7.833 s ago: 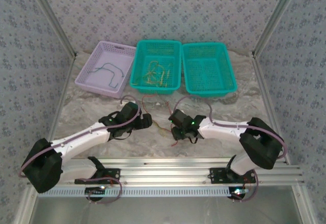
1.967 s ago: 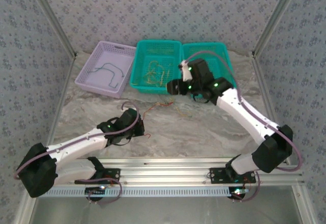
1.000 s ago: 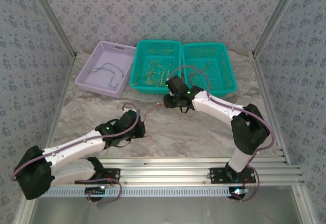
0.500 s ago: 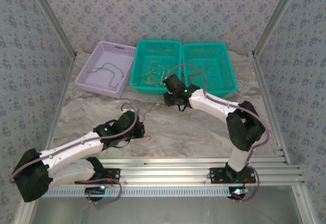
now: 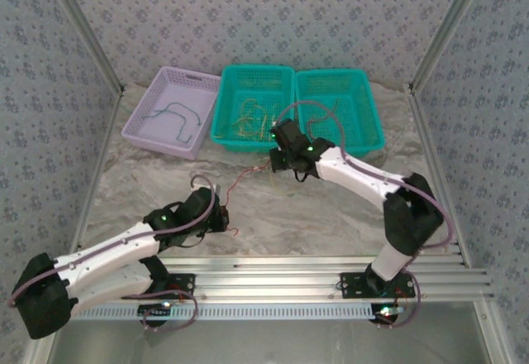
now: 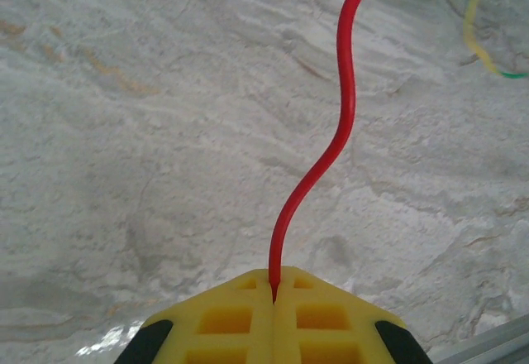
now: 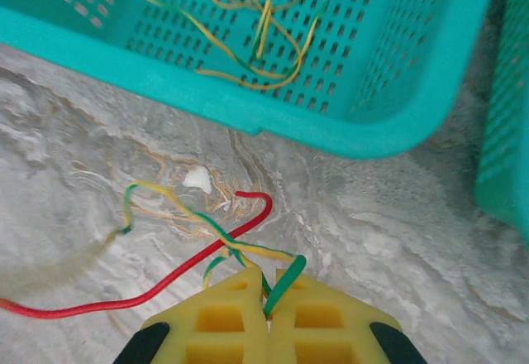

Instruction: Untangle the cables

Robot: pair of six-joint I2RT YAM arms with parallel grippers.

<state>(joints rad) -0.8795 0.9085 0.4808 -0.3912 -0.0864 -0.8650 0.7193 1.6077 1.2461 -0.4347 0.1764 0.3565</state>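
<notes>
Marble bench [image 5: 331,215] with three baskets along the far edge: lilac basket [image 5: 161,146] on the left, middle teal basket [image 5: 252,142], right teal basket [image 5: 372,128]. Right fingers [image 7: 219,318] are raised just in front of the middle teal basket, pressed together on a yellow-green cable [image 7: 207,225]. Left fingers [image 6: 223,323] are closer to the near edge, clamped on one end of the red cable [image 6: 343,116], which runs over the bench and crosses the yellow-green one. More yellow-green cables [image 7: 248,50] lie in the middle teal basket, and a grey-blue cable [image 5: 178,112] in the lilac basket.

Three baskets [image 5: 240,142] (two teal), two arms [image 5: 107,248].
</notes>
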